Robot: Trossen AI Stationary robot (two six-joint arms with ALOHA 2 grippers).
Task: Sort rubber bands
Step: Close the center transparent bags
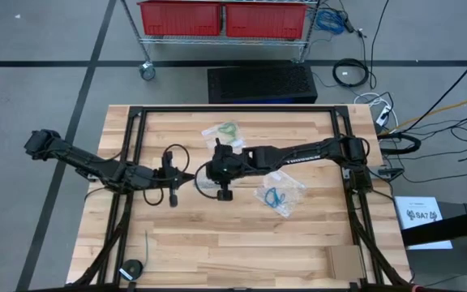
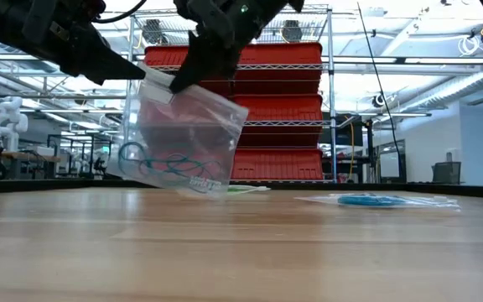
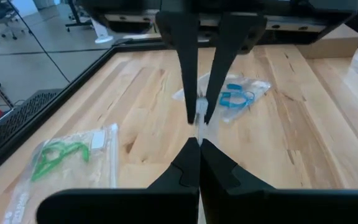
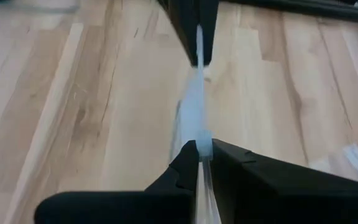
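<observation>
**A:** At the table's centre, what are the grippers doing?

**B:** Both are pinching one clear zip bag [image 2: 187,134] by its top edge and holding it hanging above the wood. The left gripper [image 3: 199,144] is clamped on the edge, and the right gripper [image 4: 204,146] is clamped on the same edge, facing it.

**A:** Where are the rubber bands?

**B:** A teal-blue cluster [image 2: 162,164] is sagging at the bottom of that lifted bag. A green cluster [image 1: 227,130] is lying bagged at twelve o'clock from the grippers, and a bright blue cluster [image 1: 276,197] is lying bagged at four o'clock.

**A:** How is it all likely handling?

**B:** Light, limp, slippery film, I'd judge; the bands are soft and springy and will be tumbling about. The stiffer zip strip looks the safest hold.

**A:** Room for moving?

**B:** The table [image 1: 242,243] is lying bare toward six o'clock, well clear of the edges. The two other bags are crowding twelve and four.
</observation>
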